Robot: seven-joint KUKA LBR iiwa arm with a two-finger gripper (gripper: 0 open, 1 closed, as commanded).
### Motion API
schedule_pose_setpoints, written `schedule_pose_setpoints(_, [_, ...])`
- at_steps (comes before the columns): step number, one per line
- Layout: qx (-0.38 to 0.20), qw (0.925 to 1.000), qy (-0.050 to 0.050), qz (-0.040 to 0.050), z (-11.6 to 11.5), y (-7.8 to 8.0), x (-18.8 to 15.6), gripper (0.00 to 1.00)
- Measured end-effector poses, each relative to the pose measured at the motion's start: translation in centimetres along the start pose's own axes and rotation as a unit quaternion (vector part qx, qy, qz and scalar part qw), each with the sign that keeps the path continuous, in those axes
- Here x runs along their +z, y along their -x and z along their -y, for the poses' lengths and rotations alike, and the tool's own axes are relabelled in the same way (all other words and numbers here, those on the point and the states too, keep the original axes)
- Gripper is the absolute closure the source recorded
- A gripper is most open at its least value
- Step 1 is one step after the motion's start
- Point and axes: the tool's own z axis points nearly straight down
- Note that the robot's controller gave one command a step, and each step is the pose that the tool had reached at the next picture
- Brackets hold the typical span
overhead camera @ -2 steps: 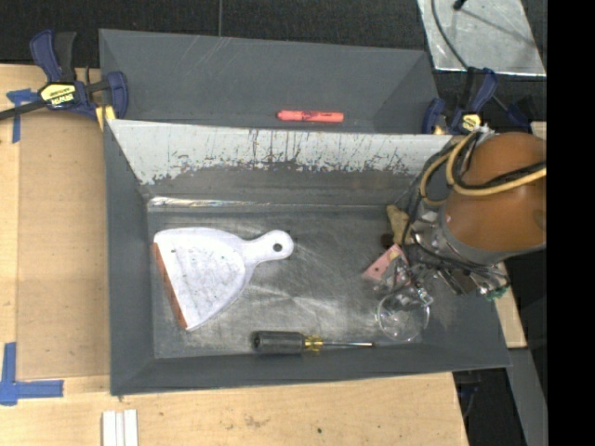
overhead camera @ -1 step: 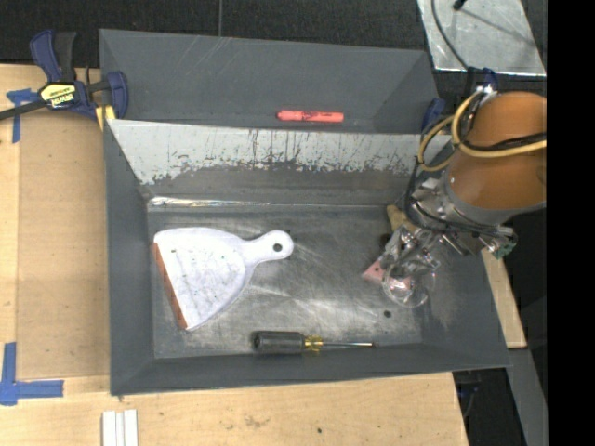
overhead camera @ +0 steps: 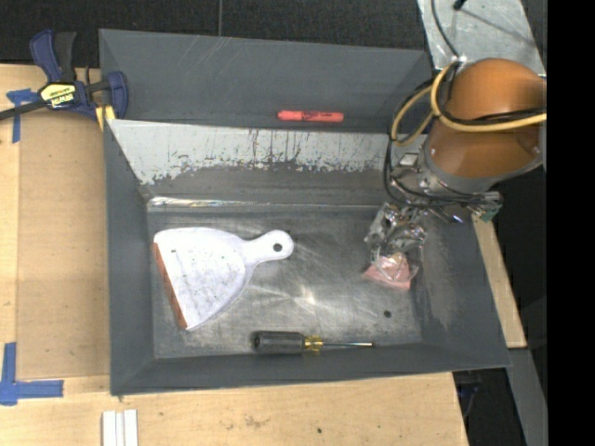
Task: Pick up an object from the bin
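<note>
My gripper [overhead camera: 396, 237] is low in the right part of the bin, directly above a small pink object [overhead camera: 389, 270] that lies on the floor just under its fingertips. Whether the fingers touch or enclose the pink object I cannot make out. A white dustpan [overhead camera: 209, 272] with a reddish-brown edge lies flat in the left half, its handle pointing toward the middle. A screwdriver [overhead camera: 307, 343] with a black handle and thin metal shaft lies along the bin's near wall.
The arm with its orange cover and cables hangs over the bin's right rim. Bare grey floor stretches between the dustpan and the gripper. The sloped bin walls rise close to the right of the gripper.
</note>
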Motion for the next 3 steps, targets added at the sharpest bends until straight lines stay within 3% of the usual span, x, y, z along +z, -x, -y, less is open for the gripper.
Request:
schedule_pose_setpoints(1, [0.018,0.9998,0.0,0.0032,-0.6,2.2,0.0,1.0])
schedule_pose_setpoints(2, [0.148,0.9891,0.001,0.0013,-1.7,1.1,0.9,1.0])
schedule_pose_setpoints(3, [0.134,0.991,0.005,-0.003,-2.2,1.1,-2.0,1.0])
